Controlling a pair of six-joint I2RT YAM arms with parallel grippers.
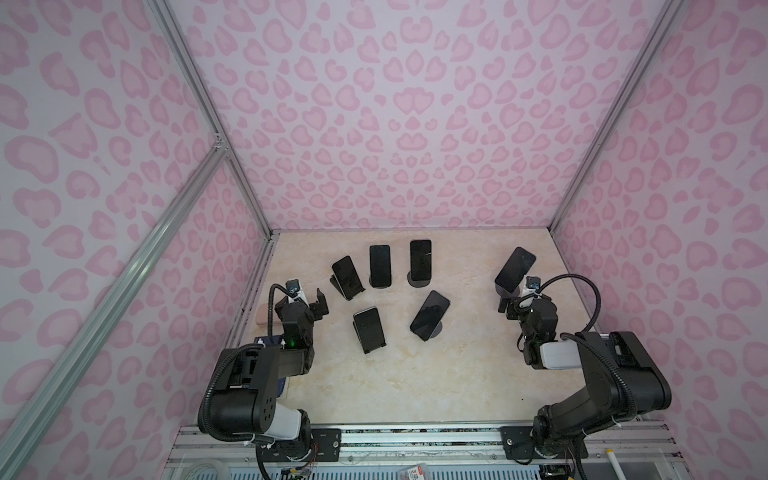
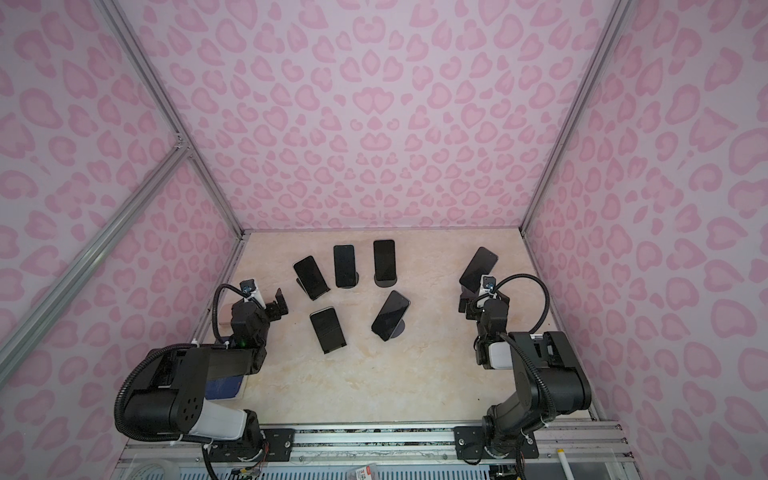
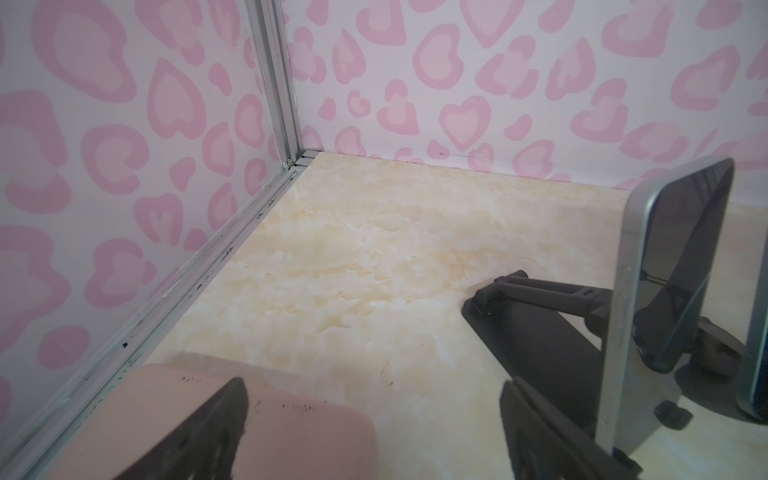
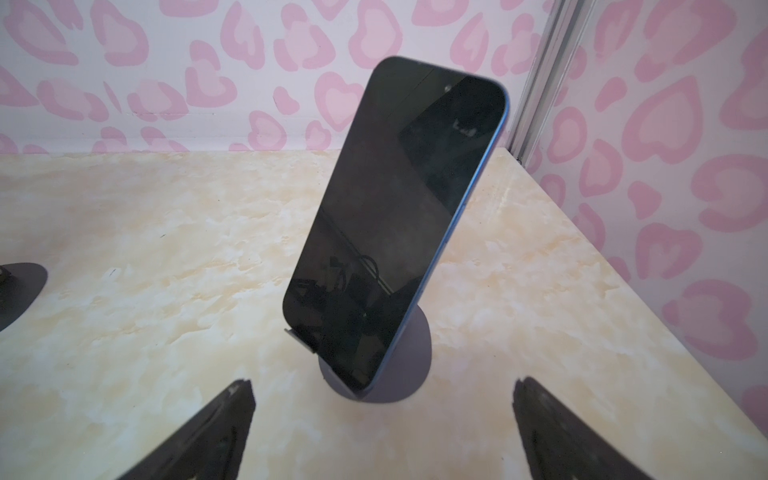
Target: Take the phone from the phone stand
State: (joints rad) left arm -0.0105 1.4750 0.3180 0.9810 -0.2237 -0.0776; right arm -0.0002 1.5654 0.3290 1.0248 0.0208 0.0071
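Before the right gripper [image 4: 382,384], a dark phone [image 4: 395,216] leans on its stand [image 4: 415,361].

Nothing is legible; the small label [image 1: 415,472] below the front rail [image 1: 415,437] is too tiny to read.

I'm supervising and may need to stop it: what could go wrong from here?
1. The open right gripper faces the blue-edged phone, which leans on a round stand base; a sideways pinch could tip both.
2. The open left gripper sits close beside the silver-edged phone; a swing could knock it.
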